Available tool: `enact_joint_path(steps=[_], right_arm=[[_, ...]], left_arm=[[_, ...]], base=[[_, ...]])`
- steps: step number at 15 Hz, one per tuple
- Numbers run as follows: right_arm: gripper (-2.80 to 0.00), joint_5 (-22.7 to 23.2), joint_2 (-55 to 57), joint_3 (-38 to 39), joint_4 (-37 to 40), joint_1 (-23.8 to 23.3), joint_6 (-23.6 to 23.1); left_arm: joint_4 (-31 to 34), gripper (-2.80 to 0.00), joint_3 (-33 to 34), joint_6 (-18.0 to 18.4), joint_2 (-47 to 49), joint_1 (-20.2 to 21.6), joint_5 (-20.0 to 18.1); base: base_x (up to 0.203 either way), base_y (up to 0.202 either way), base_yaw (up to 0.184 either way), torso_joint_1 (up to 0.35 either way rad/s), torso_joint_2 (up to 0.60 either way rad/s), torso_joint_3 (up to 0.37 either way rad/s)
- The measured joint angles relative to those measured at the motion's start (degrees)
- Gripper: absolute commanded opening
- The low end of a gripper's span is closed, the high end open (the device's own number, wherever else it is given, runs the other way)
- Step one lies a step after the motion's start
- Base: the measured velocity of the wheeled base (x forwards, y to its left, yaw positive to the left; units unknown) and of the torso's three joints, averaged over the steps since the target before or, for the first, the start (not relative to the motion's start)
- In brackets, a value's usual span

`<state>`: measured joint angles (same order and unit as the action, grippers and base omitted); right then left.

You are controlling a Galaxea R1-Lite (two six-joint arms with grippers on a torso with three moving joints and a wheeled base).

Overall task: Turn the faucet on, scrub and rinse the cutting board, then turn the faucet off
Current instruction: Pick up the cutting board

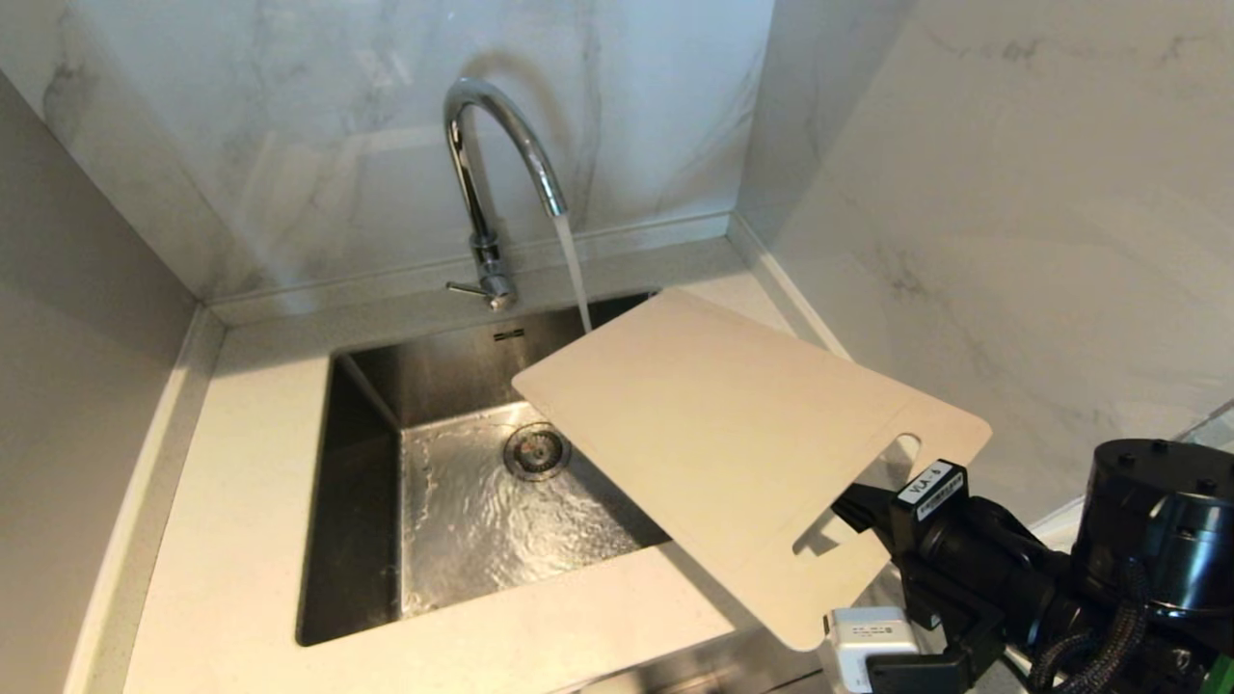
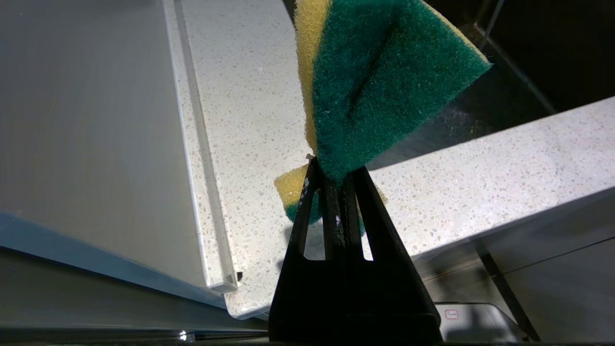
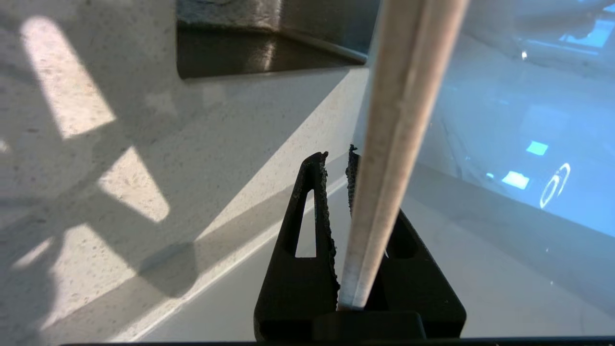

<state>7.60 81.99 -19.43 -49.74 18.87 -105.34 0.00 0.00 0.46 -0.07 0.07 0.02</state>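
Fingers [image 3: 317, 211] of right gripper [image 3: 336, 161] clamped on cutting board [image 1: 733, 434] edge by its slot: cream, thin, tilted over sink [image 1: 366, 501], far corner under running faucet [image 1: 482, 193]. Right arm reaching in low from lower right, partly cut off. Left gripper [image 2: 331, 166] pinching green-yellow sponge [image 2: 384, 77], outside head view.

The left pincer [image 2: 336, 180] is clamped tight on a yellow-and-green sponge [image 2: 379, 81], green scrubby side facing us, and it hangs well above the speckled white desk [image 2: 250, 120]. The dark sink [image 2: 519, 62] sits right past the desk's edge.
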Motion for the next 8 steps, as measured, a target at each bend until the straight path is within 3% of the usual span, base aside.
enact_joint_path(steps=[8], right_arm=[[-2.80,0.28,-2.44,-0.38,5.61,0.11,-1.22]], left_arm=[[0.00,-2.80,0.00,-0.06,0.00,0.00,0.00]], base=[[0.000,0.000,0.000,0.000,0.00,0.000]])
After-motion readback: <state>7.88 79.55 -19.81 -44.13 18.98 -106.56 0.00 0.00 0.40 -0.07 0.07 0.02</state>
